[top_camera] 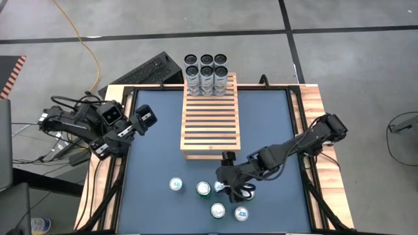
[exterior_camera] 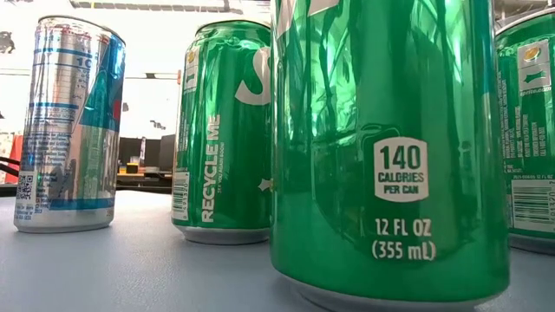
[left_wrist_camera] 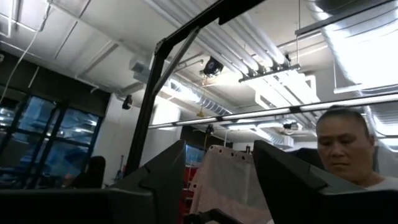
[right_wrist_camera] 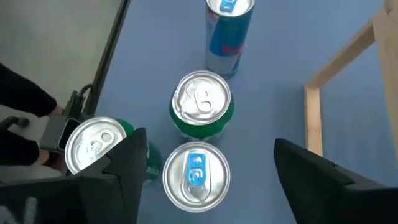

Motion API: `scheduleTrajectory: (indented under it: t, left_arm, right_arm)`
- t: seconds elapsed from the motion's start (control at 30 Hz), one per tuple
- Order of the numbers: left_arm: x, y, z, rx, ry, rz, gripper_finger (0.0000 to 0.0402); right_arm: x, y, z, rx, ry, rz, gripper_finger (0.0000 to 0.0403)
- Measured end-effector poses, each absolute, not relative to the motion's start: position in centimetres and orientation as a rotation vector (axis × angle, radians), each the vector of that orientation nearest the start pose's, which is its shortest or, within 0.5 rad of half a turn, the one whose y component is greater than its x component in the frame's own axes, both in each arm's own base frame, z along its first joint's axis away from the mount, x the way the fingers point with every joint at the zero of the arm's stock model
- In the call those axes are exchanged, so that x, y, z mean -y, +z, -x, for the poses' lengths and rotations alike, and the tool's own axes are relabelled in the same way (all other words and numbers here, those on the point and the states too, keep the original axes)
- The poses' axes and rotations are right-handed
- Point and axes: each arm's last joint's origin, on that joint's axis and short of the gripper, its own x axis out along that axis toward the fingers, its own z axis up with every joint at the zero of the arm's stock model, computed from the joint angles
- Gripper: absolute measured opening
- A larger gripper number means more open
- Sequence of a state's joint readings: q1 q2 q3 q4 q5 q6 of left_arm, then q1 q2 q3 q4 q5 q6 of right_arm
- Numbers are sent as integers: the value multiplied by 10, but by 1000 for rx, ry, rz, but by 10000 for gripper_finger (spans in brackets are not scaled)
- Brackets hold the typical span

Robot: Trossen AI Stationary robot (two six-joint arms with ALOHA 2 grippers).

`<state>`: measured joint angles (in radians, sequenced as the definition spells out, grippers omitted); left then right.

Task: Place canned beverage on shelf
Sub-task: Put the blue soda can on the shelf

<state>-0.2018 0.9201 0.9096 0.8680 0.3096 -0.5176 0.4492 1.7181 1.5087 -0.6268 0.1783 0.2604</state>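
Note:
The slatted wooden shelf [top_camera: 210, 121] lies on the blue table, with six cans [top_camera: 206, 73] standing at its far end. Several loose cans stand upright near the front edge. My right gripper [top_camera: 230, 187] [right_wrist_camera: 208, 171] hovers open above a silver-topped can with a blue tab [right_wrist_camera: 196, 174] [top_camera: 221, 187]. Its fingers stand on either side of the can without touching it. Just beyond are a green can [right_wrist_camera: 201, 102] and a slim blue-and-silver can [right_wrist_camera: 227, 28]. My left gripper [top_camera: 144, 120] [left_wrist_camera: 217, 180] is raised at the table's left edge, open, holding nothing and pointing upward.
Another green can [right_wrist_camera: 96, 143] [top_camera: 217, 210] stands close to one right finger, and a further can [top_camera: 241, 213] is near the front edge. The low view shows only cans, such as the slim can [exterior_camera: 69, 126] and a big green can [exterior_camera: 390, 147]. A person [left_wrist_camera: 348, 146] is beyond the table.

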Motion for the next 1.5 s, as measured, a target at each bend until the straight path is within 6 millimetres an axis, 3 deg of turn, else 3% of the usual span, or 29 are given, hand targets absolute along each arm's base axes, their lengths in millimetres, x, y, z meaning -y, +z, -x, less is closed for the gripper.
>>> scheduleTrajectory:
  t: [0.13, 0.5, 0.97, 1.5]
  left_arm:
    - [42, 442, -163, 703, -689, 430, 179]
    - [43, 437, -168, 612, -692, 484, 179]
    - [45, 433, -172, 546, -699, 489, 179]
    - [45, 432, -172, 530, -697, 490, 179]
  right_arm:
    - [-159, 297, -340, -858, 134, 24, 318]
    - [-173, 256, -354, -977, 116, 35, 344]
    - [-171, 249, -355, -1011, 96, 46, 331]
    - [-166, 250, -358, -1005, 79, 15, 237]
